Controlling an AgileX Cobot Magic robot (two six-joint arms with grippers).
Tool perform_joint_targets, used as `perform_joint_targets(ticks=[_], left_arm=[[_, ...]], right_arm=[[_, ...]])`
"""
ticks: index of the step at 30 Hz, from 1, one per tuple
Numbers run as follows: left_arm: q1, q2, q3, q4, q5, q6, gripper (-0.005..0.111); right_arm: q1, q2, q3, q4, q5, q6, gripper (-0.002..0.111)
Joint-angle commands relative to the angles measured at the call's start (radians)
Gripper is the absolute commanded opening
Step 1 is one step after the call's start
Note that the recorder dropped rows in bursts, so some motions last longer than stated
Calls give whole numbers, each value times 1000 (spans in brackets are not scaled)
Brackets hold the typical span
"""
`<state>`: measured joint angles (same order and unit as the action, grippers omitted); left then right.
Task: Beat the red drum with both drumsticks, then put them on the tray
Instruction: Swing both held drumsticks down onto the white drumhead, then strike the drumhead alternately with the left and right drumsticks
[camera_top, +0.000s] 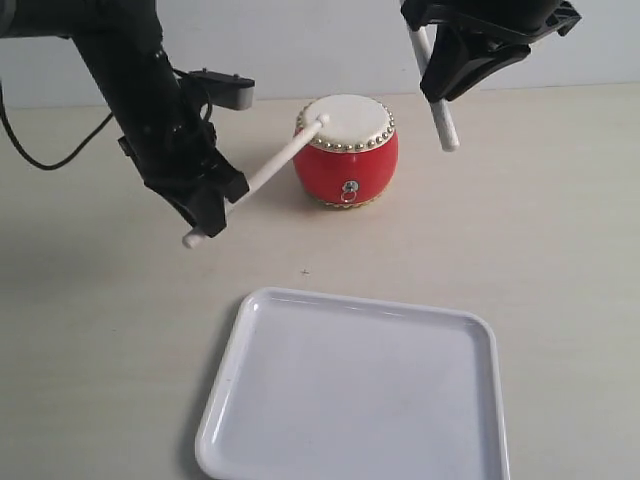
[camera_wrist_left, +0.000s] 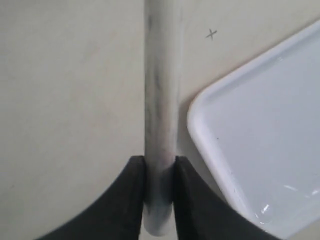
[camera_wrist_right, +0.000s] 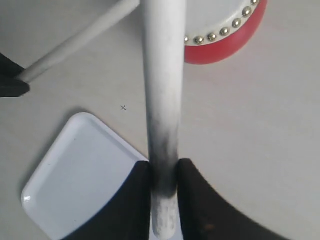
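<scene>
- The red drum (camera_top: 346, 150) stands upright on the pale table (camera_top: 560, 250), just above the middle of the exterior view. Its cream skin faces up, ringed with gold studs, and a small metal ring hangs on its near side.
- The left gripper (camera_top: 210, 212) is at the left of the exterior view, its black fingers (camera_wrist_left: 125, 200) clamped on the butt end of the left drumstick (camera_top: 272, 168).
- That stick slants up and to the right. Its bead tip lies at the left edge of the drum skin and seems to touch it.
- The right gripper (camera_top: 440, 80) hangs at the upper right of the exterior view, jaws pinched around the right drumstick (camera_top: 441, 118).
- This stick points down and slightly right. Its lower end is in the air to the right of the drum, apart from it and off the table.
- The white tray (camera_top: 236, 345) lies flat in the lower middle of the exterior view, nearer the camera than the drum and well apart from it. Nothing lies in it.
- A small cross mark (camera_top: 305, 271) sits on the table between drum and tray.
</scene>
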<state>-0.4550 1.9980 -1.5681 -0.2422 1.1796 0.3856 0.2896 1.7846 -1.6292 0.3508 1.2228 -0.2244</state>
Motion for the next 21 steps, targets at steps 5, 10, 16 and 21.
perform_joint_targets(ticks=[5, 10, 16, 21], left_arm=[[72, -268, -4, -40, -26, -5, 0], [89, -330, -4, -64, -26, -5, 0], [83, -281, 2, -77, -23, -5, 0], [31, -132, 2, -70, -14, 18, 0]], right_arm=[[19, 196, 29, 15, -2, 27, 0], [48, 312, 48, -1, -2, 27, 0], [46, 230, 46, -23, -2, 27, 0], [46, 77, 46, -71, -2, 27, 0]])
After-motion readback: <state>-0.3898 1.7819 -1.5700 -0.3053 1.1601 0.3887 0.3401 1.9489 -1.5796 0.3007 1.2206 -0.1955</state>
